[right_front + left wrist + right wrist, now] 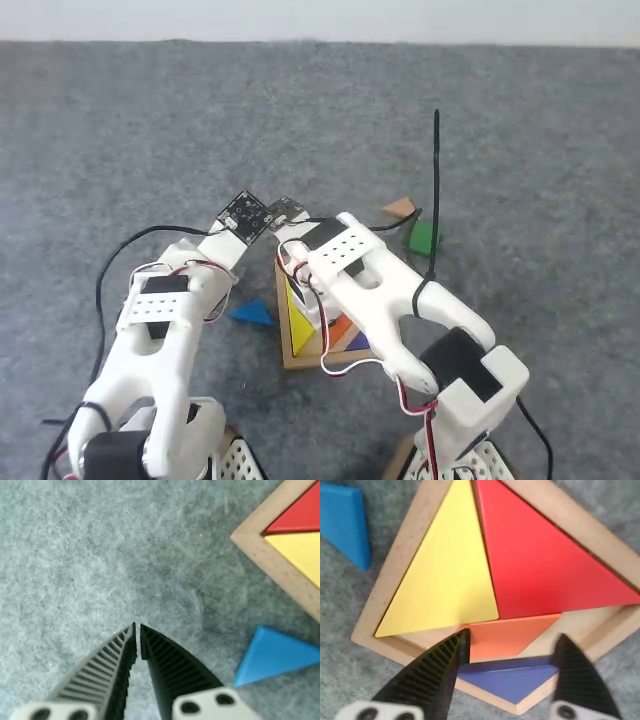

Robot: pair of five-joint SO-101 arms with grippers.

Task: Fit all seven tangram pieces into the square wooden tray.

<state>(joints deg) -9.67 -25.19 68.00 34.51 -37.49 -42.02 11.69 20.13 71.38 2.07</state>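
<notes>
Closest to me, the left gripper (137, 626) sits shut and empty over the carpet (100, 540), with the blue triangle (277, 655) near it. Further right, the wooden tray (280, 565) holds the yellow triangle (445, 570), red triangle (540, 555), orange piece (505, 635) and purple piece (510, 677). I see my right gripper (512, 642) spread open above them.

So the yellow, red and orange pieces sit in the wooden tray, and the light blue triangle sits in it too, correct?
Not quite. The light blue triangle lies outside the wooden tray, on the grey mat beside its rim, as the left wrist view shows. The yellow piece, red piece and orange piece do sit in it.
</notes>
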